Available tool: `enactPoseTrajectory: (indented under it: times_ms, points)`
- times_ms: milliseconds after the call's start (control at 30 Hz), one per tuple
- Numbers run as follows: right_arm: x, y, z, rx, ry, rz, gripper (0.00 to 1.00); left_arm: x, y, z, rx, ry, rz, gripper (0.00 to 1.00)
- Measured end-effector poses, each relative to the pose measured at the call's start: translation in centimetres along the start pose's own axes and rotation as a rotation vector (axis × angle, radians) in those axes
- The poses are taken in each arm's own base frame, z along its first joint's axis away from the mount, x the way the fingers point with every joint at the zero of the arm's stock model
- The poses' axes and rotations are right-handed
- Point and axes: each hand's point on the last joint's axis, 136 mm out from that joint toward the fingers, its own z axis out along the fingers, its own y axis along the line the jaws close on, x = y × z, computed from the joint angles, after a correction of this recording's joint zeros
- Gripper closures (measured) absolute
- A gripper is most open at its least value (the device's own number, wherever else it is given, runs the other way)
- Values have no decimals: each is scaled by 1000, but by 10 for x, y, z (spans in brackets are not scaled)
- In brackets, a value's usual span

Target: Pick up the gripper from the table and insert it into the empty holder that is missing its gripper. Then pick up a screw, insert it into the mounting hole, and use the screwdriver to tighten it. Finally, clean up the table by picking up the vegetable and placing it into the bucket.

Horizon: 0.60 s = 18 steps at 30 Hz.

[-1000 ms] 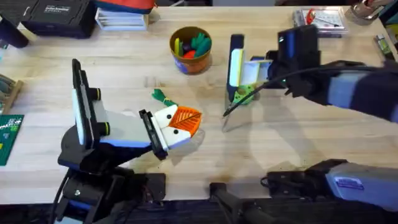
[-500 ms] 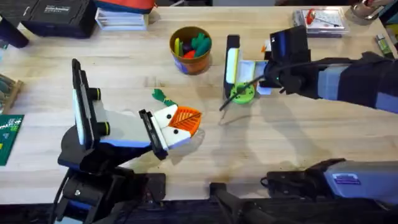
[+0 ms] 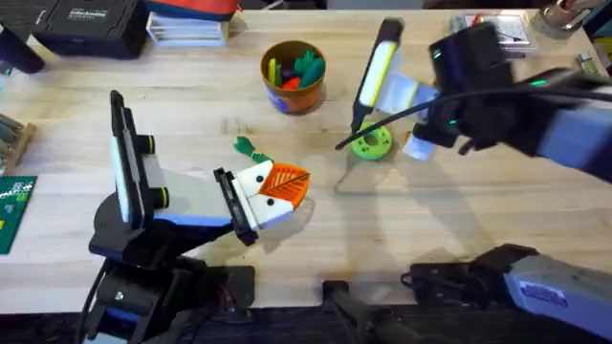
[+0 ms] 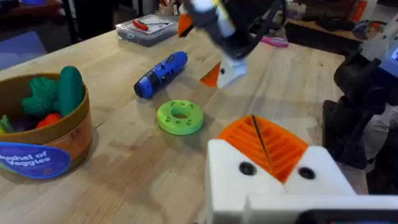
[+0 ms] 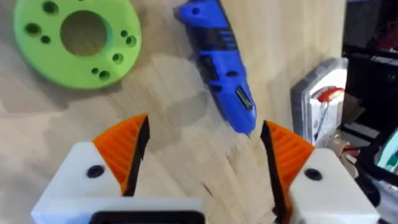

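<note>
Looking down from the overhead view first, I see the right gripper reaching in across the table, beside the green disc. The left gripper rests low near the middle. The vegetable lies on the wood just beyond it, well apart from the bucket. My worry here is the right arm's cable, which hangs in the air above the disc. A low move could drag the disc along.

From the left wrist view, the left arm's orange pads are pressed together with nothing visible between them. The screwdriver lies flat on the table between the disc and a clear box. The right gripper hangs just beside its far end. Being round, the tool could roll if one finger touches it before the other.

From the right wrist view, the right gripper is spread wide. The screwdriver lies ahead of the gap, with one end just short of the fingertips and angled across the opening. I judge that closing from here would catch only that end. The body could then pivot, swing into the disc, or slip out on the lift. Coming down too hard would also jam the pads against the wood.
</note>
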Motion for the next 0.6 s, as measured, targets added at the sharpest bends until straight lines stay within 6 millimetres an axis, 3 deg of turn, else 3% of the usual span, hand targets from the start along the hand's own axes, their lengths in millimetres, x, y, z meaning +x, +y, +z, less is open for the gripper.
enactPoseTrajectory:
  times_ms: [100,233,467,600]
  points:
    - [0,-3,-35,2,-29,62,9,0,0,0,0,0,0,996]
    - [-3,13,-80,-26,-89,134,9,0,0,0,0,0,0,996]
    - [-33,79,-154,-260,-364,221,7,0,0,0,0,0,2,978]
    - [-48,107,-189,-406,-498,265,8,0,0,0,-1,0,4,367]
